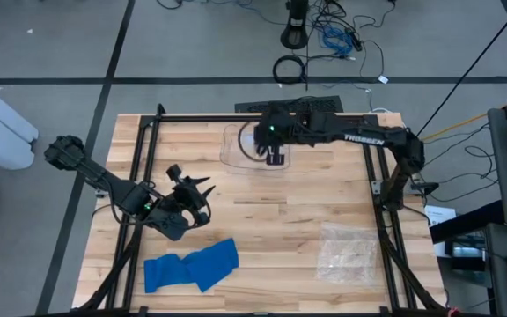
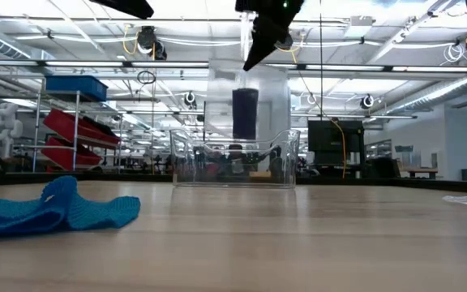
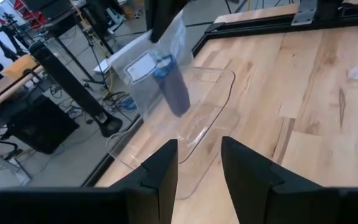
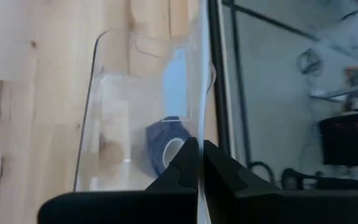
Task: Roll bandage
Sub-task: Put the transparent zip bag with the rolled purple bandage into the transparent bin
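right gripper hangs over the clear tray at the far edge of the table, fingers pinched tight on the top edge of a clear plastic bag. a dark blue bandage roll sits inside the bag, suspended above the tray, not touching it. left gripper is raised above the table's left side, jaws partly apart, nothing between them, pointed toward the tray. a loose blue bandage lies crumpled near the front left edge. a second, empty-looking plastic bag lies flat at front right, well apart.
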You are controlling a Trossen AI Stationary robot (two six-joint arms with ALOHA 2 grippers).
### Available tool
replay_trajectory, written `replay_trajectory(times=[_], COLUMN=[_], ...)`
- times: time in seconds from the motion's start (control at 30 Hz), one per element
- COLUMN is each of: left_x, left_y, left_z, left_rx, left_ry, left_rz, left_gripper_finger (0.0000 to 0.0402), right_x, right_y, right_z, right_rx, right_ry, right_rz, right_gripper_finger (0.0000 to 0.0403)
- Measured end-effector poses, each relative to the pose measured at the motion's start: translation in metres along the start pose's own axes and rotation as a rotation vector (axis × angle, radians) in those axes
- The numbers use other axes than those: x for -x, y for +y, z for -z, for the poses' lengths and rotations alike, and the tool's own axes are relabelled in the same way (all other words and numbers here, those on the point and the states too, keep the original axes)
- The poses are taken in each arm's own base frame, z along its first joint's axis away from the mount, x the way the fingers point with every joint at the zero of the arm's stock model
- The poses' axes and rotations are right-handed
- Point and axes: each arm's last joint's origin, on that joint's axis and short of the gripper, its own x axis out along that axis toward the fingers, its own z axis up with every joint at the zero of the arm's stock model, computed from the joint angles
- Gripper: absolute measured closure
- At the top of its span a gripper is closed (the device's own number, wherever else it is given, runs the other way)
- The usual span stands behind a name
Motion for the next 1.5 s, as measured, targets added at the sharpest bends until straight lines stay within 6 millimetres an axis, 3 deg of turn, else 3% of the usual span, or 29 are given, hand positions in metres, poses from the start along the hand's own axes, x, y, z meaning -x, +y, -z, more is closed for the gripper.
replay_trajectory(times=[0.13, 0.5, 0.77, 1.0, 1.5], left_x=[0.000, 0.000, 0.000, 0.000, 0.000], left_y=[0.000, 0.000, 0.000, 0.000, 0.001], left_z=[0.000, 0.000, 0.000, 0.000, 0.000], left_rx=[0.001, 0.001, -0.002, -0.006, -0.012], left_ry=[-0.002, -0.005, -0.003, -0.001, 0.000], left_rz=[-0.004, -0.007, -0.006, -0.005, -0.008], left_gripper_finger=[0.0272, 0.0272, 0.0272, 0.0272, 0.0272], right_x=[-0.019, -0.084, -0.114, -0.116, -0.102], right_y=[-0.013, -0.026, -0.038, -0.044, -0.043], right_z=[0.004, 0.024, 0.038, 0.042, 0.036], right_rx=[-0.033, -0.028, -0.058, -0.080, -0.078], right_ry=[-0.012, 0.090, 0.102, 0.105, 0.043], right_rz=[-0.040, -0.099, -0.137, -0.139, -0.199], right_gripper_finger=[0.0403, 0.0403, 0.0403, 0.0403, 0.0403])
